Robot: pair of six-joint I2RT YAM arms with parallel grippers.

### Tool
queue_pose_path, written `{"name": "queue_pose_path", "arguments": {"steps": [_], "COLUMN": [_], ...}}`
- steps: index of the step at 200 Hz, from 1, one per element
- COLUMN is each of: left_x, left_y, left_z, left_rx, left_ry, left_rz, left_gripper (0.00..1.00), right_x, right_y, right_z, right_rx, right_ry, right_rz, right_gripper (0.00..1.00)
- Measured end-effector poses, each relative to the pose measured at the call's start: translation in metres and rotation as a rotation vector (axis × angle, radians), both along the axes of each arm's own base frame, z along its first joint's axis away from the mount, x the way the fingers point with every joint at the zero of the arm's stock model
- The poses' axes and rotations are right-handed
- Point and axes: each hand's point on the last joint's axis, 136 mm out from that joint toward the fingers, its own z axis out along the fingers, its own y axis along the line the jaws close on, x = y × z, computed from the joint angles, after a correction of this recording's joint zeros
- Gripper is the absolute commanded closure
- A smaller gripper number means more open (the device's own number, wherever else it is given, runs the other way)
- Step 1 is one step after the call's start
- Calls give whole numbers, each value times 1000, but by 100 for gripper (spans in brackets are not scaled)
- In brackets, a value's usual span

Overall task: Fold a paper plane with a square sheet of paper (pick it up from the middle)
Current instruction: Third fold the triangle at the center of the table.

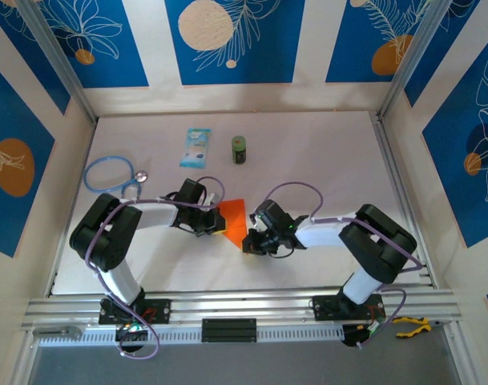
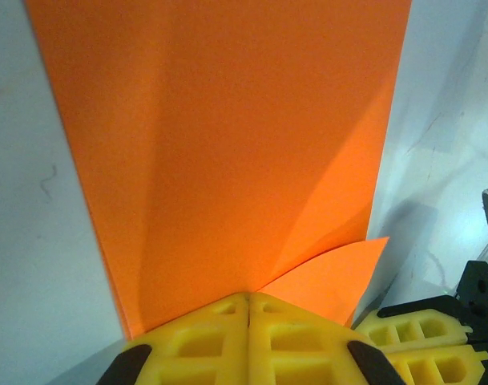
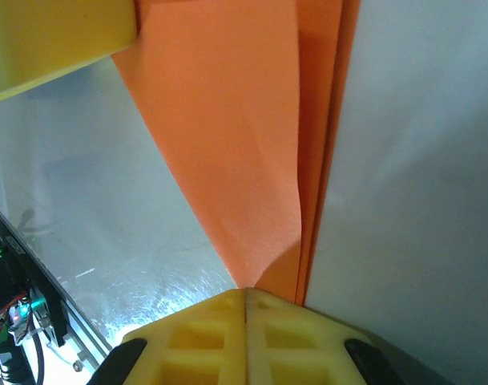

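Observation:
The square sheet of paper [image 1: 234, 220] is bright orange and lies folded into layers at the middle of the white table, between the two arms. My left gripper [image 1: 215, 228] is at its left edge, with the yellow jaws pressed together on the paper's edge [image 2: 249, 298]. From there the sheet [image 2: 227, 144] fans away, and a small flap [image 2: 332, 281] curls up on the right. My right gripper [image 1: 249, 241] is at the sheet's near right corner, its jaws shut on the stacked layers [image 3: 245, 292]. The sheet [image 3: 244, 160] runs up and away from them. The paper plane is this folded sheet.
A light-blue packet [image 1: 195, 147] and a small green can [image 1: 239, 149] lie at the back of the table. A blue tube loop [image 1: 109, 172] with a metal disc [image 1: 139, 176] sits at the left. Yellow-handled pliers [image 1: 410, 326] rest off the table, front right. Walls enclose the table.

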Motion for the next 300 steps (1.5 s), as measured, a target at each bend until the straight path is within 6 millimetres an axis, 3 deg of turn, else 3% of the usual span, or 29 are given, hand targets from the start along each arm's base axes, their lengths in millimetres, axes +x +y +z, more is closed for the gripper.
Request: {"name": "queue_pose_path", "arguments": {"steps": [87, 133, 159, 187, 254, 279, 300], "left_x": [0, 0, 1, 1, 2, 2, 3], "left_y": [0, 0, 1, 1, 1, 3, 3], "left_z": [0, 0, 0, 0, 1, 4, 13], "left_rx": [1, 1, 1, 0, 1, 4, -5], "left_ry": [1, 0, 1, 1, -1, -6, -19], "left_rz": [0, 0, 1, 3, 6, 12, 15], "left_gripper": [100, 100, 100, 100, 100, 100, 92], "right_x": [-10, 10, 17, 14, 7, 19, 37], "right_y": [-22, 4, 14, 10, 4, -3, -5], "right_z": [2, 22, 16, 0, 7, 20, 36], "right_rx": [-72, -18, -19, -44, -86, -169, -210], "right_ry": [-29, -80, -75, -47, -105, -156, -210], "right_rz": [-48, -43, -41, -50, -73, -121, -188], "right_gripper": [93, 92, 92, 88, 73, 73, 69]}}
